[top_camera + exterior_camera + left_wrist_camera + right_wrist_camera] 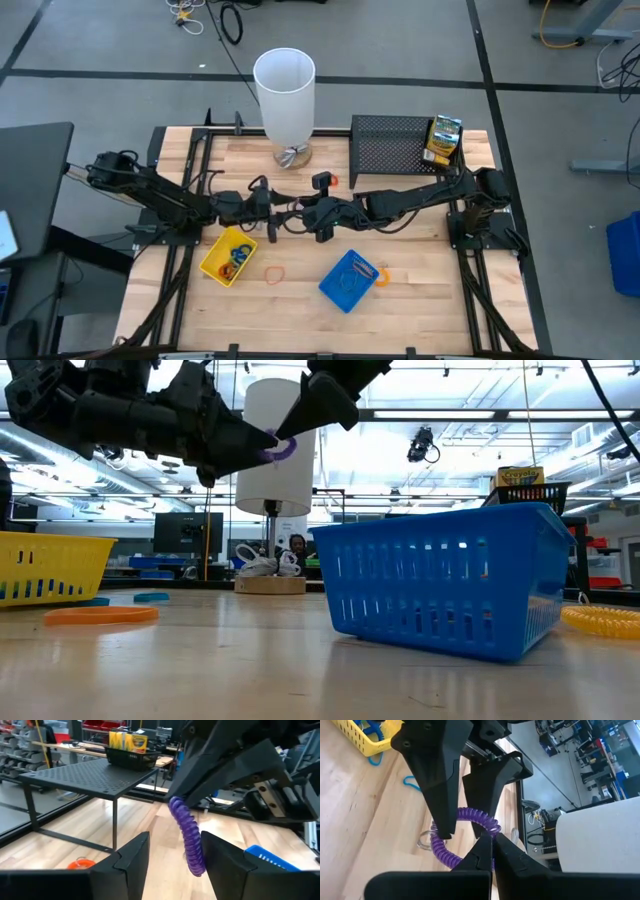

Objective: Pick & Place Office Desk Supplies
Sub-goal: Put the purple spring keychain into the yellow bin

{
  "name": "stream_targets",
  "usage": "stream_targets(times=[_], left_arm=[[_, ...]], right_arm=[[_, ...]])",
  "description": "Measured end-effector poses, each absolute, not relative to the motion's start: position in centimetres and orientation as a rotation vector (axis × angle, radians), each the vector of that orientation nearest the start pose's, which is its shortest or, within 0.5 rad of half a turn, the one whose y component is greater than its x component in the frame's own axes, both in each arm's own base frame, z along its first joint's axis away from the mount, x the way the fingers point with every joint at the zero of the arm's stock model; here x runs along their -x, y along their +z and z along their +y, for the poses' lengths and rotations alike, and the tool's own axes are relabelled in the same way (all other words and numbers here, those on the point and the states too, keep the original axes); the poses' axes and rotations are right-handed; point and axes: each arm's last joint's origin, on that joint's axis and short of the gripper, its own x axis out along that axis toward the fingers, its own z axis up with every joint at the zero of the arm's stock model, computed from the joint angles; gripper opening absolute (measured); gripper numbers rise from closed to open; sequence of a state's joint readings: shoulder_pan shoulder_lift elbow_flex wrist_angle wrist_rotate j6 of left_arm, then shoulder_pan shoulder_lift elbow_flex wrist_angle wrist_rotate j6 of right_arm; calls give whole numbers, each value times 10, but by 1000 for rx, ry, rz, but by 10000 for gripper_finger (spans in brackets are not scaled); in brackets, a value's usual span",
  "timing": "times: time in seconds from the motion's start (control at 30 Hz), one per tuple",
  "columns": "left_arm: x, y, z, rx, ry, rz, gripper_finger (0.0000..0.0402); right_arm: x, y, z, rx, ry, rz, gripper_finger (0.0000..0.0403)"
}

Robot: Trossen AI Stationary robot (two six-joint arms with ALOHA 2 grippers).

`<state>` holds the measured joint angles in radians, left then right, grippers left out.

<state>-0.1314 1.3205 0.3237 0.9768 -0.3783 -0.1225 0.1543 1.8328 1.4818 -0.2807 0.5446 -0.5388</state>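
Note:
A purple coiled rubber-band loop [190, 835] hangs in mid-air over the middle of the table, where both grippers meet. My right gripper [491, 851] reaches in from the table's right and is shut on it. My left gripper [175, 837] comes from the left and is open. Its two fingers stand on either side of the hanging loop, and I cannot tell whether they touch it. The low view shows the loop [282, 448] high above the tabletop. A yellow tray [228, 255] holding blue loops and a blue tray [348, 280] rest on the table below. My right gripper pinches the purple loop between its two fingertips at the loop's upper part [487, 824]. It comes from the table's right, slanting downward. The loop hangs slack below the fingers [200, 785], lifted clear of the table.
A tall white cylinder [285, 90] stands at the far edge. Beside it is a black mesh rack [395, 145] with a green-yellow box [443, 140] on top. An orange loop [273, 271] lies between the two trays, and another [383, 275] lies beside the blue tray.

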Motion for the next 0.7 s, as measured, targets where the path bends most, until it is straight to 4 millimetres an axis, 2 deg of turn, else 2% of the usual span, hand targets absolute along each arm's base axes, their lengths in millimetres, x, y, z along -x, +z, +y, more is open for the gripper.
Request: stream_targets(times=[0.13,0.33,0.53,0.7], left_arm=[[-232,184,-21,115,203,8,145],[-232,184,-21,92,200,14,24],[-230,180,-21,68,207,83,16],[-222,181,-28,70,180,145,16]], right_arm=[[-412,277,49,728,-209,679,1],[-414,279,51,703,-174,637,8],[-415,278,53,647,-88,618,52],[-414,281,54,524,31,577,116]])
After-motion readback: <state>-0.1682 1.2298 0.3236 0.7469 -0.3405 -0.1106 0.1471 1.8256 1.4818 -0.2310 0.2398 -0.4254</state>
